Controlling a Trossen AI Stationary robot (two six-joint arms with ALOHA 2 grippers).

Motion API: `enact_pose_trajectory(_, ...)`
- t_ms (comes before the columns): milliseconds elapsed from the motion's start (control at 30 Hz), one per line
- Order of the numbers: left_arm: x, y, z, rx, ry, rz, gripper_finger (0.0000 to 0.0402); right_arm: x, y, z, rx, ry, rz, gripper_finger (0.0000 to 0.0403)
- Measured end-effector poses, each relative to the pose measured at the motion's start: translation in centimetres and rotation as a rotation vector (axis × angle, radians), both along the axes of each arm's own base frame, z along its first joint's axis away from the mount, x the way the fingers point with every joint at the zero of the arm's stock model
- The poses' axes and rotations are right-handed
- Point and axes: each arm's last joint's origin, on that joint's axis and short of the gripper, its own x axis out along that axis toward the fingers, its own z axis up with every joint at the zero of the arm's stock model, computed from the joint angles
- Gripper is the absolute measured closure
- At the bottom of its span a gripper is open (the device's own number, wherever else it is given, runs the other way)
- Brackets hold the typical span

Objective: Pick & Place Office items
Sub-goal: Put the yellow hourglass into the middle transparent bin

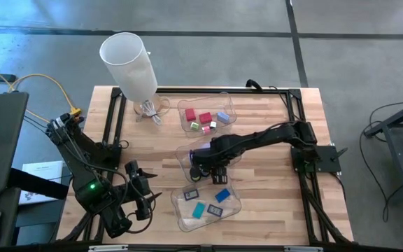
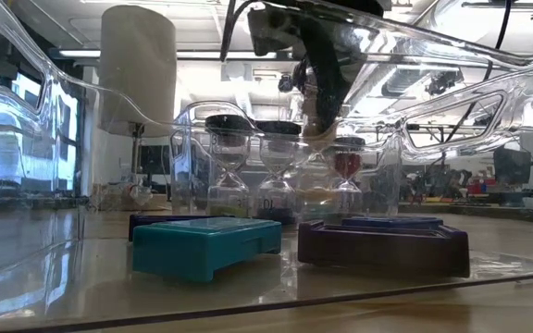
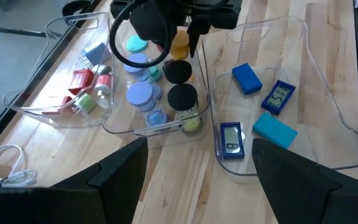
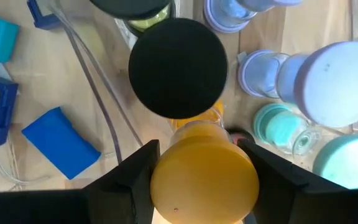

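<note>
At table centre, right gripper (image 4: 197, 165) clasps an orange-capped cylinder (image 4: 204, 177) over the middle tray (image 3: 120, 127); left gripper (image 3: 197, 168), seven o'clock, waits wide; sorting looks nearly done.

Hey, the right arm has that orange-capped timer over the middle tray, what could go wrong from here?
1. The right end effector grips the orange-capped hourglass timer inside the clear plastic middle tray, which is crowded: the black-capped timer and the lilac-capped timers stand very close, so a sideways move could topple them.
2. The fingers hold only the round cap, so it might slip or tilt.
3. The thin tray could shift if bumped.
</note>
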Motion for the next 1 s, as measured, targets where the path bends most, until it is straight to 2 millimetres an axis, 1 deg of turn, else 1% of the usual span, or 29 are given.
enact_pose_trajectory(167, 0.0, 0.0, 0.0, 0.0, 0.0, 0.0, 0.012, 0.0, 0.0, 0.0, 0.001, -0.002, 0.0, 0.0218)
enact_pose_trajectory(500, -0.1, -0.1, 0.0, 0.0, 0.0, -0.004, 0.012, -0.1, -0.1, -1.8, 0.023, 0.006, -0.001, 0.0217)
enact_pose_trajectory(1000, 0.0, -0.1, 0.0, -0.008, -0.007, -0.004, 0.012, 0.3, -0.3, -1.8, 0.05, -0.027, 0.022, 0.0217)
